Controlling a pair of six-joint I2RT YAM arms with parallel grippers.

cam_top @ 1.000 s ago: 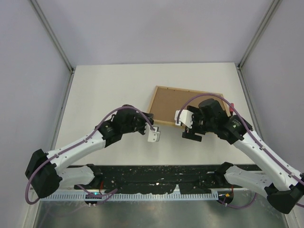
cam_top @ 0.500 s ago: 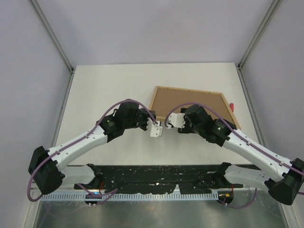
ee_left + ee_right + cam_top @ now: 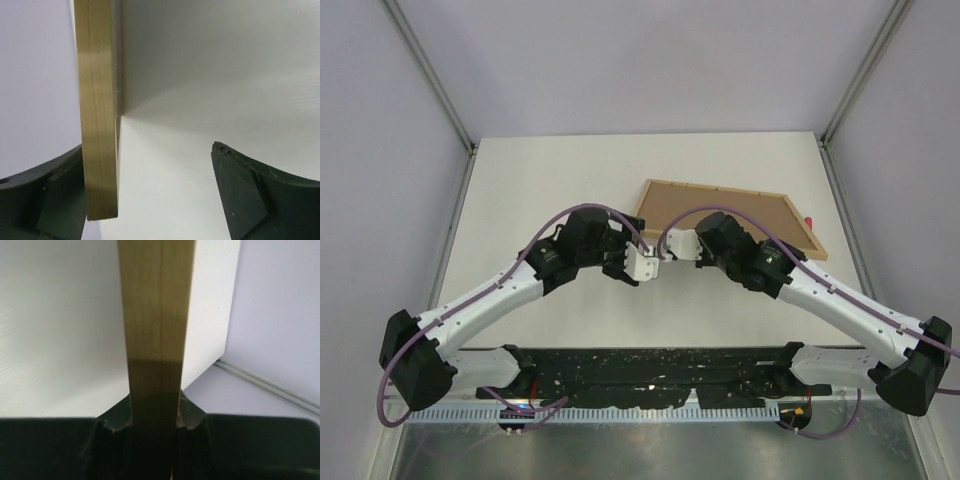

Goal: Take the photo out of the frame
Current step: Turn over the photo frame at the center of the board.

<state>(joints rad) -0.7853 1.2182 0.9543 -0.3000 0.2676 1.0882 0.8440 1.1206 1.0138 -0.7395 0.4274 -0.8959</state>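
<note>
Frame (image 3: 730,218) face-up on table (image 3: 540,190), right of centre. Right fingers (image 3: 675,247) clamped on near-left wood edge. Left fingers (image 3: 643,264) parted wide astride same edge, gripping nothing.

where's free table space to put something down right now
The widest bare patch is the table left half, between the left wall and the frame. A bare strip runs between the frame's far edge and the back wall. Crowded: the frame's near left corner, where the left gripper and right gripper meet, and beside the red screwdriver.
</note>
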